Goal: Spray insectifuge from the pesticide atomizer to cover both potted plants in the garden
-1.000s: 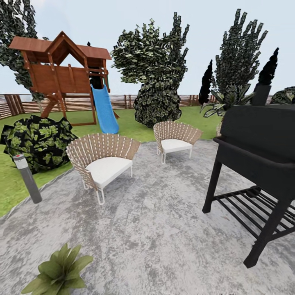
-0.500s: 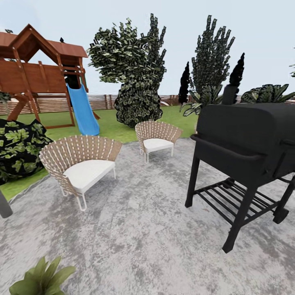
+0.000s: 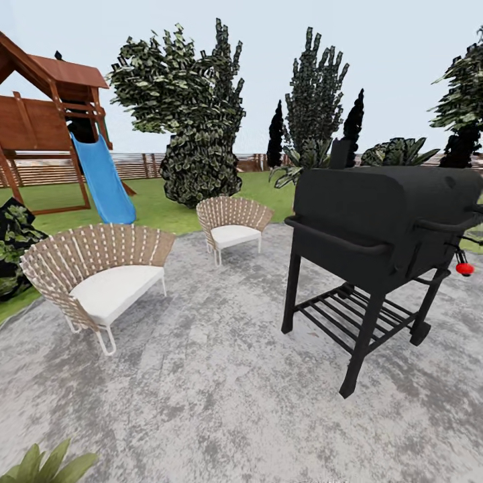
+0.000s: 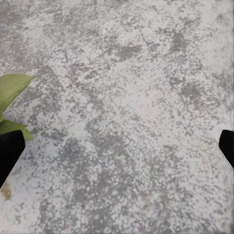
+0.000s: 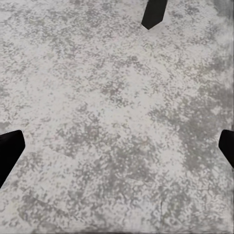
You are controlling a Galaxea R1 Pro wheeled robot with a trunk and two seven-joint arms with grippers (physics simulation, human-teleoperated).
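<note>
Pointed green leaves of a low potted plant [image 3: 41,464] poke into the head view's bottom left corner; its pot is out of view. The same kind of leaves [image 4: 10,92] show beside one finger in the left wrist view. My left gripper [image 4: 117,151] hangs open over the mottled grey patio [image 3: 221,396], its dark fingertips [image 4: 9,153] far apart. My right gripper [image 5: 117,151] is open too, above bare paving, with nothing between its fingers [image 5: 8,151]. A small red object [image 3: 464,269] sits at the black grill's right end; I cannot tell what it is.
A black barbecue grill [image 3: 376,221] on legs stands at the right of the patio; a dark leg tip [image 5: 154,13] shows in the right wrist view. Two woven chairs [image 3: 100,275] [image 3: 231,225] stand left and centre. Lawn, bushes, a wooden playset with blue slide [image 3: 100,178] and slat fence lie behind.
The camera has swung right, so the whole picture has slid left. The grill now shows in full, the bollard lamp has left the view, and the plant is nearly out of frame.
</note>
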